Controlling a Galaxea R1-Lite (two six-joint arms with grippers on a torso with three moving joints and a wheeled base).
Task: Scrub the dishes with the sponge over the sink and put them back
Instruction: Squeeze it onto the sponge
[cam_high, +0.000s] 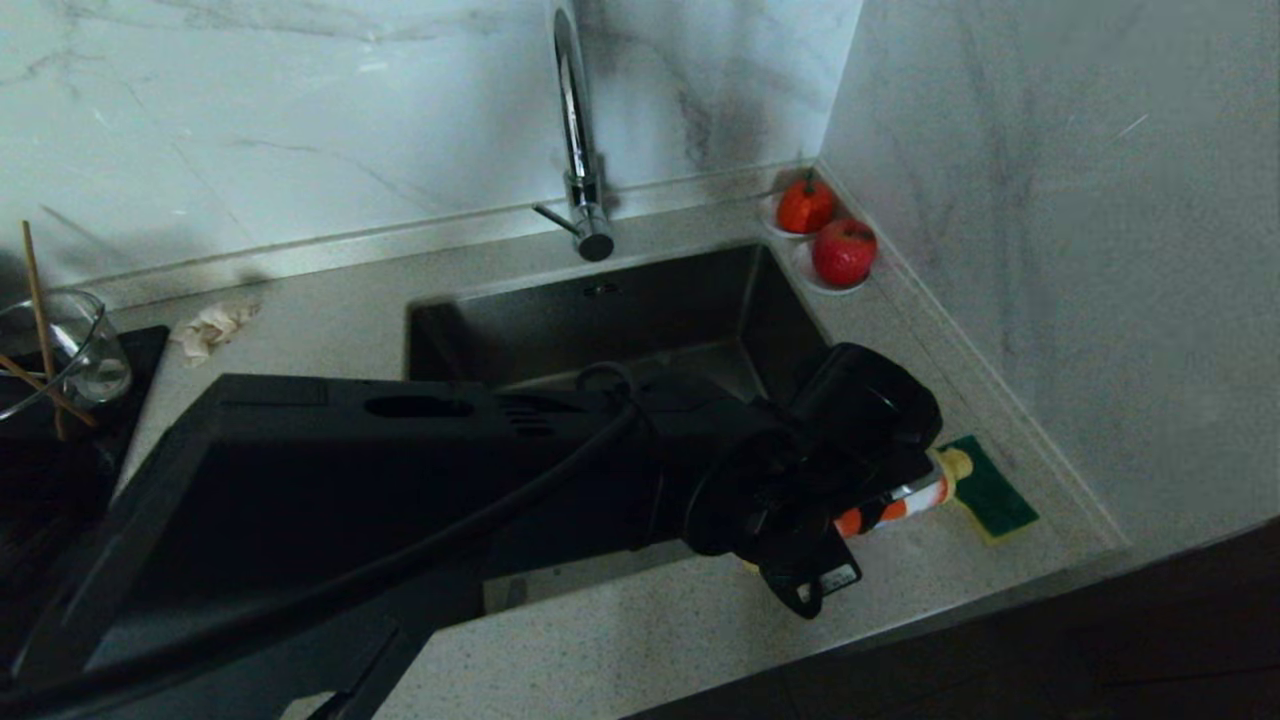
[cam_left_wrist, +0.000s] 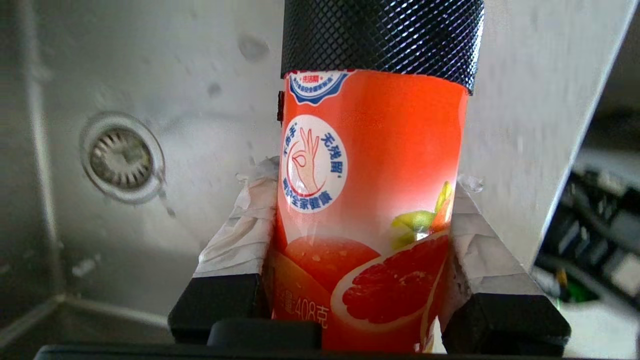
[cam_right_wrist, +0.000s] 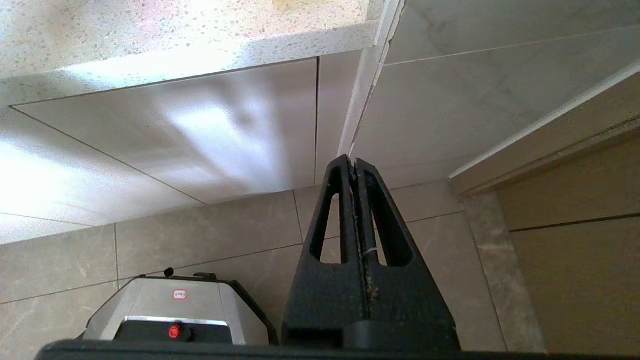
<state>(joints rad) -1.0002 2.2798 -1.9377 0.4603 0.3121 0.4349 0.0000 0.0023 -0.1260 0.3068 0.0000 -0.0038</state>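
In the head view, the left pincer (cam_high: 905, 500) holds one orange detergent bottle (cam_high: 897, 505) tipped toward the one sponge (cam_high: 990, 487), which lies on the tabletop (cam_high: 650, 620) beside the sink (cam_high: 620, 310). No dishes are in hand, so scrubbing is probably still ahead. Two red fruits (cam_high: 843, 251) sit behind. The left wrist view confirms the grip, with the sink's drain (cam_left_wrist: 121, 158) off to the left. In the right wrist view, the right pincer (cam_right_wrist: 355, 210) hangs shut and empty above the floor.

My head view runs dim, arm shadow swallowing 7 o'clock — left wrist view bright, glare on the orange bottle (cam_left_wrist: 370, 210); right wrist view blown out toward 11 o'clock.
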